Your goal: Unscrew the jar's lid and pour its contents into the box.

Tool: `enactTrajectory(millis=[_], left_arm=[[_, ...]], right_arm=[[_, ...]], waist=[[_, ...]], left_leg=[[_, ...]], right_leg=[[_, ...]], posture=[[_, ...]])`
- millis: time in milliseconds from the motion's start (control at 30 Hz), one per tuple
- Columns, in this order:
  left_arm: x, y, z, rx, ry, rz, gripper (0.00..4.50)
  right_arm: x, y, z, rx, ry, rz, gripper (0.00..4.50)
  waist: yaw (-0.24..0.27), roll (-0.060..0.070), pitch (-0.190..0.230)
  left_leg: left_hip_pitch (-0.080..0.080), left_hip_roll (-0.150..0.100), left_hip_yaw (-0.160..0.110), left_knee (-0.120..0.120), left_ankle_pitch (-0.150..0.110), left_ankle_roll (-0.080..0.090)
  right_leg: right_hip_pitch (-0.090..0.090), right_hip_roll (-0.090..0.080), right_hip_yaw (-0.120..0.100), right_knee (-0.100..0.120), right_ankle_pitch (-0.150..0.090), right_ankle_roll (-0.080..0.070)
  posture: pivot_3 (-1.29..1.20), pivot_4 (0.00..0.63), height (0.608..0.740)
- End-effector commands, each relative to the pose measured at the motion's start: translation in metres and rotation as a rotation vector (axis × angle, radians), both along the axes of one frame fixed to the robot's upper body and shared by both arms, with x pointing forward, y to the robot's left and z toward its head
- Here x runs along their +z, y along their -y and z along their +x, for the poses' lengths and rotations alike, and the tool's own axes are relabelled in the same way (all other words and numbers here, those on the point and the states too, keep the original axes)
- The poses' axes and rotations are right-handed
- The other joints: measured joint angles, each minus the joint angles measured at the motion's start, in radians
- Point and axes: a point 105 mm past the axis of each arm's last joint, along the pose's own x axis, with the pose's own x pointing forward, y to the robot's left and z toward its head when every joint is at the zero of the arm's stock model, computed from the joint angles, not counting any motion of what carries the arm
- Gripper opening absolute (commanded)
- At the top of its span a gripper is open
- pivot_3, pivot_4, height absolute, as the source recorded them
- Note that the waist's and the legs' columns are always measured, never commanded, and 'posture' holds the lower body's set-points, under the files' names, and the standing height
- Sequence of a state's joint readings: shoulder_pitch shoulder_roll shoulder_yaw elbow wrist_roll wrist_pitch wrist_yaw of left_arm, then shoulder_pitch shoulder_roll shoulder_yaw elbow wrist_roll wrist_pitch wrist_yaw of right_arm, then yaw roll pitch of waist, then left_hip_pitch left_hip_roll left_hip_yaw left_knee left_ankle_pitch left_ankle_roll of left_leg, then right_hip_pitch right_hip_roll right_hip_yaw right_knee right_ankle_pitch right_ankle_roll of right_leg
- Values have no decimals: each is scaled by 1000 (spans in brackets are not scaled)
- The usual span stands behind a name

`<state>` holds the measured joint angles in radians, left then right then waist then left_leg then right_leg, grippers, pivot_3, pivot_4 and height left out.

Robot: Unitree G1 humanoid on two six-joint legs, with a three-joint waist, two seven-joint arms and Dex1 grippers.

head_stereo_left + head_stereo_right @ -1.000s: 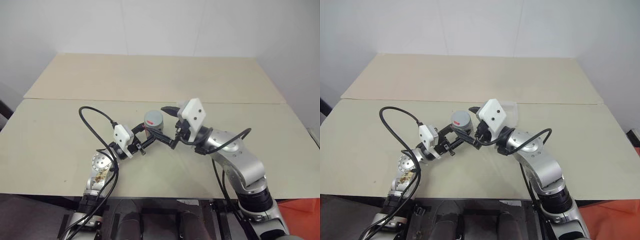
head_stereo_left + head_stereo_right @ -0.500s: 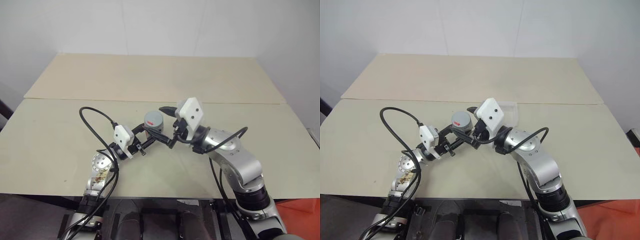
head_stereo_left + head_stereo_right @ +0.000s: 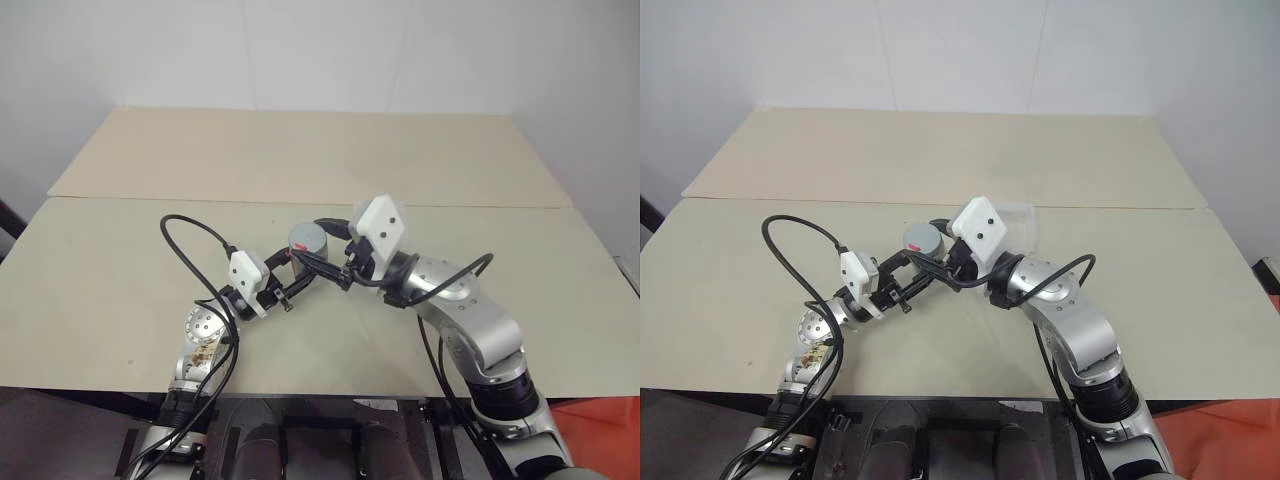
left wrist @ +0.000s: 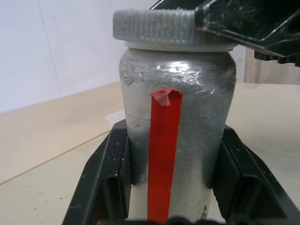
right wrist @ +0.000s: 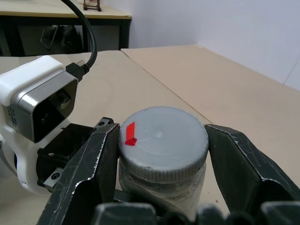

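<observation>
Now the jar (image 4: 176, 140) is clamped by the left gripper (image 4: 173, 187) above the tabletop (image 3: 120, 260); its ribbed lid (image 5: 161, 143) is pinched by the right gripper (image 5: 161, 154). Rigid, light, grippy at the ridges, it seems.

Head eyes look down over the table (image 3: 120, 250); wrist cameras (very close) share the jar (image 4: 176, 136).

hidden: contents (inside jar (image 4: 176, 136)) | box (image 3: 1025, 225): partly behind right arm

Two pale beige tables (image 3: 120, 270) stand end to end, a seam between them, the far table's (image 3: 300, 150) edge against a plain white wall (image 3: 320, 50)
</observation>
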<state>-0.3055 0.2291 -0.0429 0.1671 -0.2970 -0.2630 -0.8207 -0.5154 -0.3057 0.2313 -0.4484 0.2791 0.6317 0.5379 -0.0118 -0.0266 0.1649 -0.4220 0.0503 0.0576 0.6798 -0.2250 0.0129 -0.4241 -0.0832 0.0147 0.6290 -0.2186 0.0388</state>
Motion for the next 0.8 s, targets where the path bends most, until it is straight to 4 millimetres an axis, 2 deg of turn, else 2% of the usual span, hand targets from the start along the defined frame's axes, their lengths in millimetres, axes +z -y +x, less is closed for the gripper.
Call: enactTrajectory(millis=[33,433,633,733,800], left_arm=[[11,3,-2,-15,64,-1,1919],[10,4,-1,-8,64,24,1919],[9,5,-1,-11,66,27,1919],[10,5,-1,-11,67,26,1919],[11,5,-1,-9,69,23,1919]], right_arm=[[13,-1,-2,0,64,17,2778],[42,2,-14,69,56,205,2778],[43,4,-12,66,38,215,2778],[44,11,-8,25,35,229,2778],[45,25,0,-50,37,234,2778]], waist=[[0,0,0],[0,0,0],[-1,0,0],[0,0,0],[1,0,0]], left_leg=[[0,0,0,0,0,0],[0,0,0,0,0,0],[0,0,0,0,0,0],[0,0,0,0,0,0],[0,0,0,0,0,0]], right_leg=[[0,0,0,0,0,0],[0,0,0,0,0,0],[0,0,0,0,0,0],[0,0,0,0,0,0],[0,0,0,0,0,0]], posture=[[0,150,740],[0,150,740],[0,150,740],[0,150,740],[0,150,740]])
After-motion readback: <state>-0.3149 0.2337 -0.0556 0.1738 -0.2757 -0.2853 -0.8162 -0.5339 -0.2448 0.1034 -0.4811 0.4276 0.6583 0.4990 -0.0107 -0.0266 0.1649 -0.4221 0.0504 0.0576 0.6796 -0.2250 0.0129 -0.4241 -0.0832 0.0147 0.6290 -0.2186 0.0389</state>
